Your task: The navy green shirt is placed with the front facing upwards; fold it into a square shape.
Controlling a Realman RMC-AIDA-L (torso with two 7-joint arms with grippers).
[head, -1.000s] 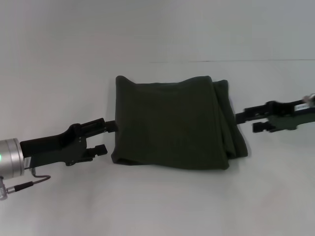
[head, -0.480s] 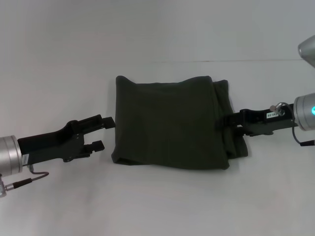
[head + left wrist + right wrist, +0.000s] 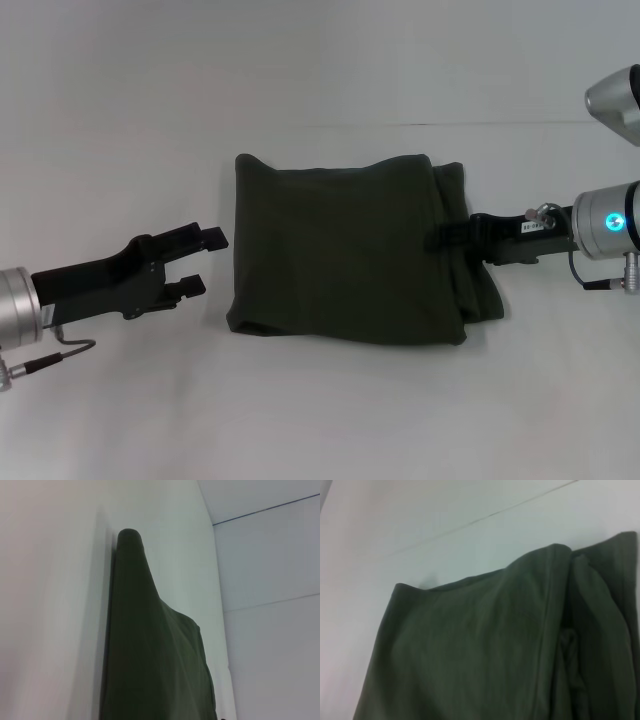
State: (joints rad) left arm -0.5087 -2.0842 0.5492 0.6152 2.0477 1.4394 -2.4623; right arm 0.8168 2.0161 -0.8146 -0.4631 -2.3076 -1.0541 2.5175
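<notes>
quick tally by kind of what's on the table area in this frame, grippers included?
Shirt: 1, the folded dark green shirt lying on the white table.
Grippers: 2, the left gripper open and off the shirt's left edge, the right gripper over its bunched right edge.
Total: 3.

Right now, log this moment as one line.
shirt: folded, roughly square | left gripper: open, beside shirt, apart | right gripper: over shirt's layered edge
</notes>
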